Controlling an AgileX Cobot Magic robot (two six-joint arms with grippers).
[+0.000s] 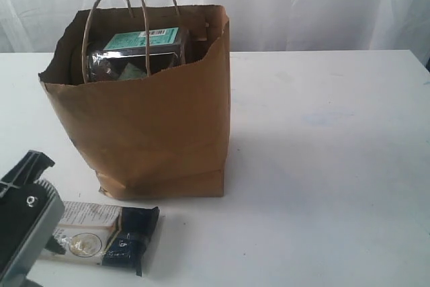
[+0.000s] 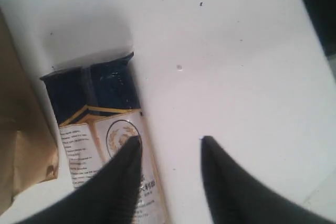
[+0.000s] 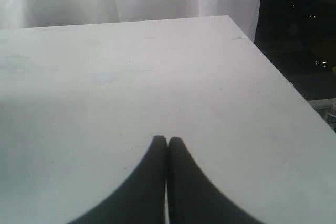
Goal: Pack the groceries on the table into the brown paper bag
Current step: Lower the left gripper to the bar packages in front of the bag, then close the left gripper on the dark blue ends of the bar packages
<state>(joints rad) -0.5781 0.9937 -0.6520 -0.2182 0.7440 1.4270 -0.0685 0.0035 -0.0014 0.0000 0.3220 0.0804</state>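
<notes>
Nearest me, on the left, my left gripper [image 2: 170,142] hangs partly open, still opening, over the long white-black twin packet [image 1: 101,230], one fingertip above its white end and the other above bare table [image 1: 322,166]; it has hold of nothing, and I can't tell whether that finger touches the wrapper. The packet lies flat just in front of the brown paper bag [image 1: 154,126] and is the only grocery I can find outside it, so I judge the job nearly done, with this one pick and drop left. The bag stands upright, mouth open, and a teal-labelled item [image 1: 144,39] shows near the top above something dark and glossy [image 1: 111,65]. Everything deeper is hidden by the bag's walls, so I can't count what's packed. The arm also cuts off the packet's left end. My right gripper [image 3: 167,141] is pressed closed and empty over bare table on the far right, outside the exterior view.
</notes>
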